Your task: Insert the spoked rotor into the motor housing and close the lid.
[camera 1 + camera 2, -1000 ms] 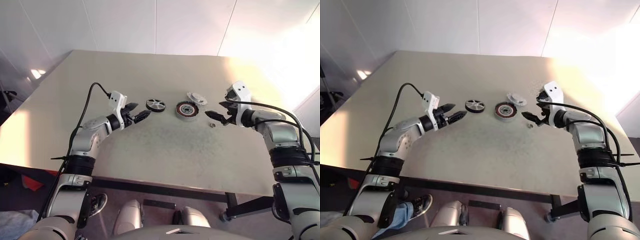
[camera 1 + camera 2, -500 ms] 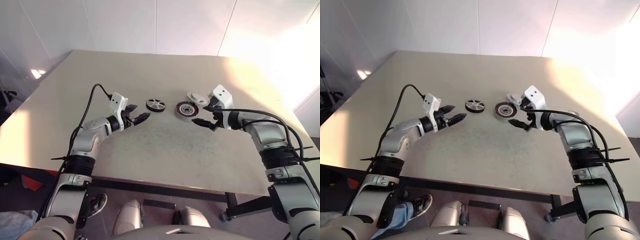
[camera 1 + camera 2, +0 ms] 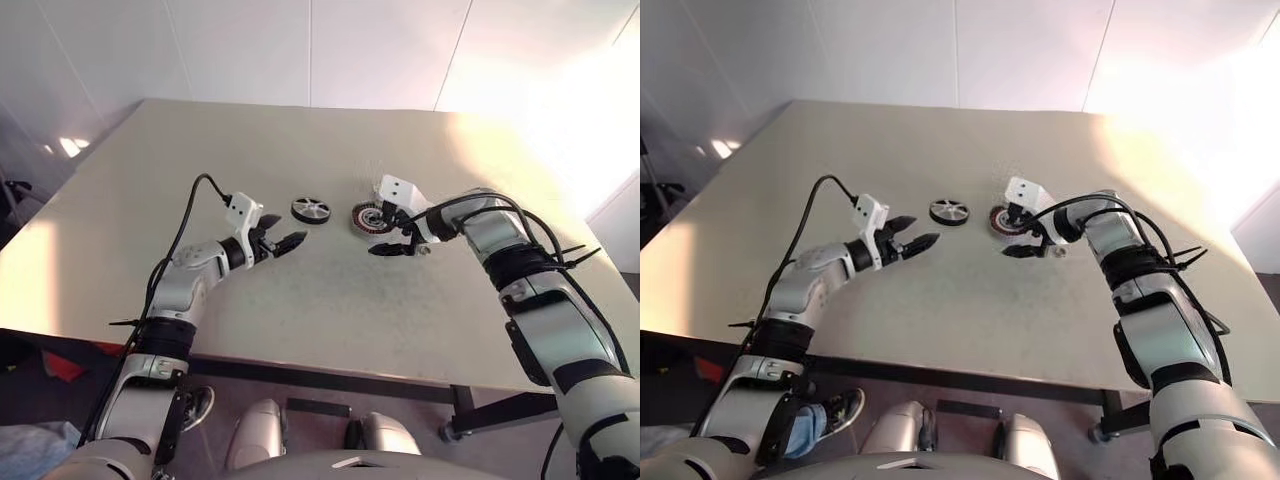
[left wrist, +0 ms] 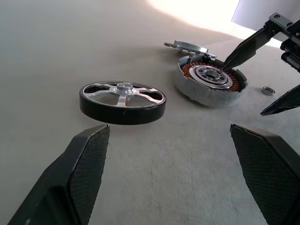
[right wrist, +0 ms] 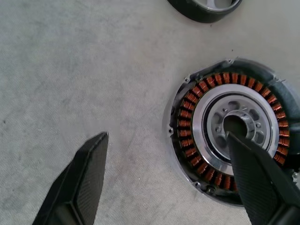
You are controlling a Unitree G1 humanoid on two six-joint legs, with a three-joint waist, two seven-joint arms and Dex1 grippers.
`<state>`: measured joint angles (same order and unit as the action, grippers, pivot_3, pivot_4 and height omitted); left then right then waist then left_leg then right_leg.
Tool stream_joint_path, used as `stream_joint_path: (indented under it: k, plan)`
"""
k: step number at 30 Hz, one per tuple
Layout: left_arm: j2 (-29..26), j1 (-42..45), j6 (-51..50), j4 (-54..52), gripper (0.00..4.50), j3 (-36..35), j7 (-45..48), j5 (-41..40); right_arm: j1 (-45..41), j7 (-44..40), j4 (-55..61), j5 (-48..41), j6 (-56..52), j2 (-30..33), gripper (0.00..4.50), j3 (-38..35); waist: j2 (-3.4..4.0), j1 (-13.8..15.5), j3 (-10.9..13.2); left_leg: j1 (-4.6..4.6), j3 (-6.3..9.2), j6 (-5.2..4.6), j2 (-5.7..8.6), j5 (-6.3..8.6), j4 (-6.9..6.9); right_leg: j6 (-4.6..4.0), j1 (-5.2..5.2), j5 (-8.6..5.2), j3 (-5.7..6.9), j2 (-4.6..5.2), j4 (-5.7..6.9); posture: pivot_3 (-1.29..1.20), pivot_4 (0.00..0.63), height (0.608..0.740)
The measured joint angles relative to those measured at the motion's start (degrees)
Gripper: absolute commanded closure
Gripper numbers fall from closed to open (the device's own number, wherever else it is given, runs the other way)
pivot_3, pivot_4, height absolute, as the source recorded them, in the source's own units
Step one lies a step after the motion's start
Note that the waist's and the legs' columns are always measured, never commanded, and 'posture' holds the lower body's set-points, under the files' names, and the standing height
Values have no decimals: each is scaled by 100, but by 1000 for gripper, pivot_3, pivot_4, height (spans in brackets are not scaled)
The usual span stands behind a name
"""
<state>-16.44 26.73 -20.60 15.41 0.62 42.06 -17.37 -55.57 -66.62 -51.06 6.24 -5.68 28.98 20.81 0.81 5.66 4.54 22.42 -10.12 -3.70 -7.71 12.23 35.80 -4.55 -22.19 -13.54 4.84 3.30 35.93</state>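
The spoked rotor (image 3: 311, 209), a dark-rimmed wheel with silvery spokes, lies flat on the table left of the motor housing (image 4: 208, 82). The housing shows coppery windings around a silvery centre. Behind it lies the pale lid (image 4: 190, 46), partly hidden. My left gripper (image 3: 293, 242) hovers open just short of the rotor, with nothing between its fingers. My right gripper (image 5: 166, 136) is open and tilted down over the housing (image 5: 220, 154). One fingertip is above the housing's centre hole and the other is over bare table beside the rim.
A small silvery ring (image 4: 268, 90) lies on the table just right of the housing. The beige table (image 3: 330, 310) stretches wide around the parts, and its front edge runs near my body.
My right gripper has swung left from beside the small ring to over the housing and now tips downward. The left gripper has stayed almost where it was.
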Motion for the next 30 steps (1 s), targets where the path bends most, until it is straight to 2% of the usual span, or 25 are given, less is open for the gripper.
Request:
stream_joint_path:
  k: [6,12,15,19,22,26,30]
  plan:
    - [13,-334,-57,-423,137,16,-117,-1,-567,121,-1228,437,533,-299,1,22,0,9,0,0,1,16,-3,11,15,-1,5,1,2,0,6,0,0,740]
    - [16,-429,-145,-598,137,64,-180,-1,-779,174,-1706,723,846,-425,1,20,0,-1,0,-1,1,11,-4,15,31,-2,6,0,2,1,24,0,0,740]
    - [14,-436,-177,-627,137,109,-220,0,-860,217,-1859,838,894,-485,611,27,1,1,0,-7,1,15,-6,14,39,-3,6,-1,2,1,43,0,0,740]
    - [-2,-435,-178,-629,137,115,-241,3,-943,348,-1966,979,899,-511,1907,29,1,24,0,-10,1,20,-7,11,40,-3,8,-2,1,2,49,0,0,740]
    - [-2,-435,-183,-630,137,116,-264,2,-972,403,-2015,1016,899,-529,1907,28,0,30,-1,-9,1,18,-7,12,42,-4,10,-2,1,2,48,0,0,740]
    - [-4,-434,-195,-633,137,117,-290,1,-989,355,-2033,1033,882,-538,2523,-39,-1,24,-2,-23,1,19,-7,12,45,-4,20,-2,0,2,53,0,0,740]
    - [4,-433,-195,-644,137,118,-294,-2,-979,271,-2032,1003,806,-509,2573,-174,-1,7,-2,-38,1,27,-8,8,46,-3,28,-2,-3,2,62,0,0,740]
